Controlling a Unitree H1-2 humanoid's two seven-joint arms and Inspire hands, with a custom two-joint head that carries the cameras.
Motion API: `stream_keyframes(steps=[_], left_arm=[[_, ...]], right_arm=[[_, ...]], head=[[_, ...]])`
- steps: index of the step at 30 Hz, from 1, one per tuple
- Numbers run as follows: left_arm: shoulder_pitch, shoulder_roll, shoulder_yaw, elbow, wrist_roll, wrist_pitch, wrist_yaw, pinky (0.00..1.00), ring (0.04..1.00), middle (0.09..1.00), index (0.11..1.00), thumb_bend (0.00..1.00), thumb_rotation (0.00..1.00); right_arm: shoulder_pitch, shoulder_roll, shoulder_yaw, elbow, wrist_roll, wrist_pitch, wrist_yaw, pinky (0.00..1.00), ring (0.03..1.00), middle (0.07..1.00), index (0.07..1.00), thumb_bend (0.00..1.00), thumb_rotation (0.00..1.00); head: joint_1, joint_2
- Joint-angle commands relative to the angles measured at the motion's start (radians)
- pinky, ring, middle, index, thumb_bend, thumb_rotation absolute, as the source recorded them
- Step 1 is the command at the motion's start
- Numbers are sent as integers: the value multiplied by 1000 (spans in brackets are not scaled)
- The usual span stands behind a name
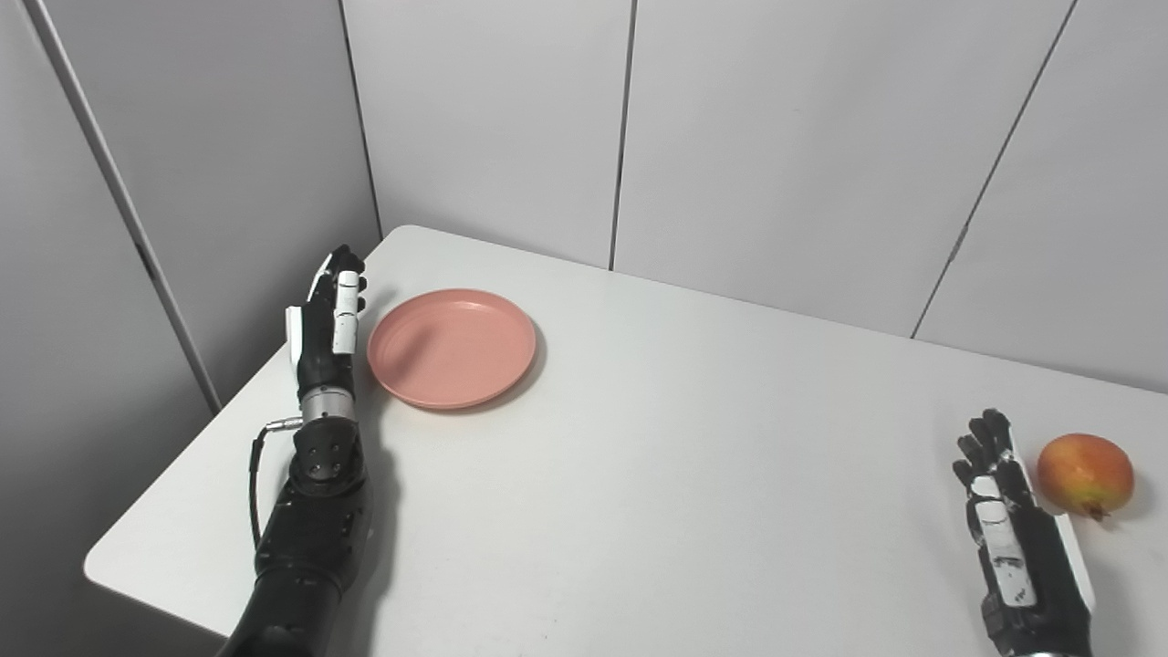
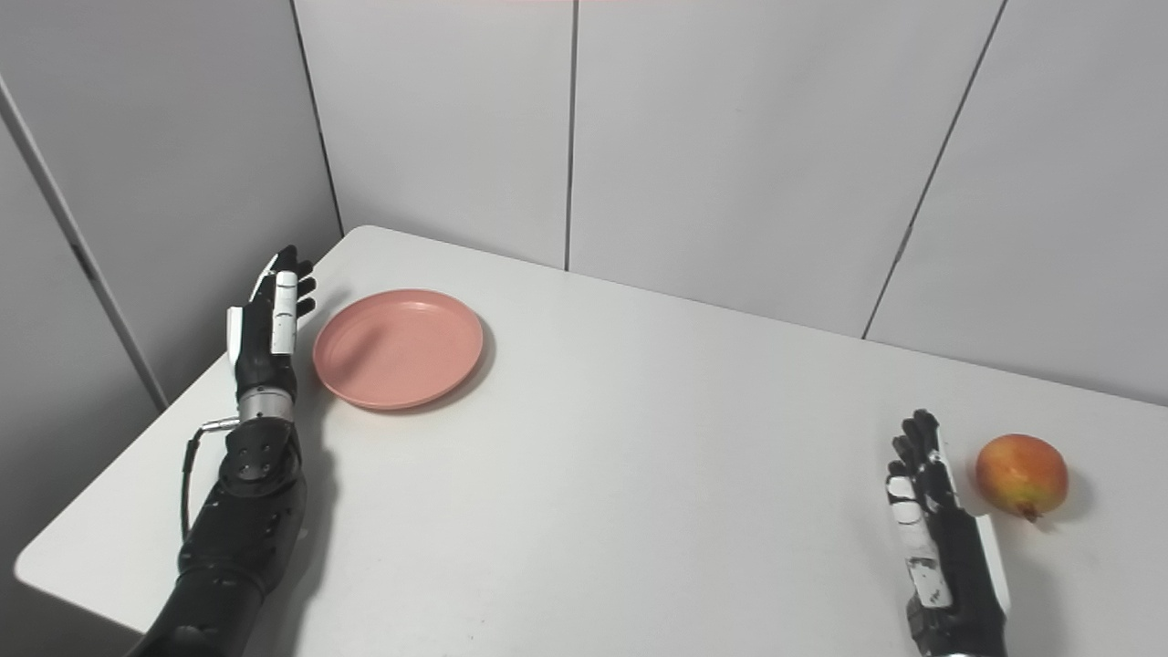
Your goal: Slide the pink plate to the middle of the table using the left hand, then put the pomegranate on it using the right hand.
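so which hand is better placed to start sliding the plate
Left. The left hand is open right beside the pink plate's outer rim, while the right hand is across the table by the pomegranate.

The white table [image 1: 657,474] was bare across its whole middle, so a hand could pass there freely. The pink plate [image 1: 452,348] sat near the far left corner, with the left hand [image 1: 328,315] just beside its left rim. The pomegranate [image 1: 1085,474] lay at the right, near the right hand [image 1: 999,497]. Grey walls [image 1: 776,137] stood close behind the table.
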Motion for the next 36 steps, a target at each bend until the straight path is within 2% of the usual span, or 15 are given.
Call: stream_keyframes(steps=[1, 4, 13, 24, 36], left_arm=[[-49, 20, -5, 2, -25, -45, -29, 841, 860, 866, 865, 737, 1000], [-48, 16, -8, -1, -56, -23, -62, 901, 872, 879, 876, 735, 1000], [-48, 4, -36, -6, -77, 7, -94, 942, 897, 895, 888, 752, 1000], [-47, 1, -59, -1, -93, 14, -120, 900, 893, 893, 891, 733, 1000], [-38, -3, -92, -36, -98, 73, -173, 857, 875, 885, 881, 757, 1000]], right_arm=[[5, 0, -4, 2, 14, -1, 5, 1000, 1000, 1000, 1000, 557, 834], [6, 0, -3, -3, 5, 3, -4, 1000, 1000, 1000, 1000, 565, 844], [9, 3, -5, -20, 7, 15, -5, 1000, 1000, 1000, 1000, 562, 844], [5, 3, -5, -16, 1, 13, -7, 1000, 1000, 1000, 1000, 556, 848], [0, 1, -6, -1, -2, -3, -6, 1000, 1000, 1000, 1000, 556, 845]], head=[[1, 1], [-1, 2], [0, 7], [-2, 7], [-3, 7]])
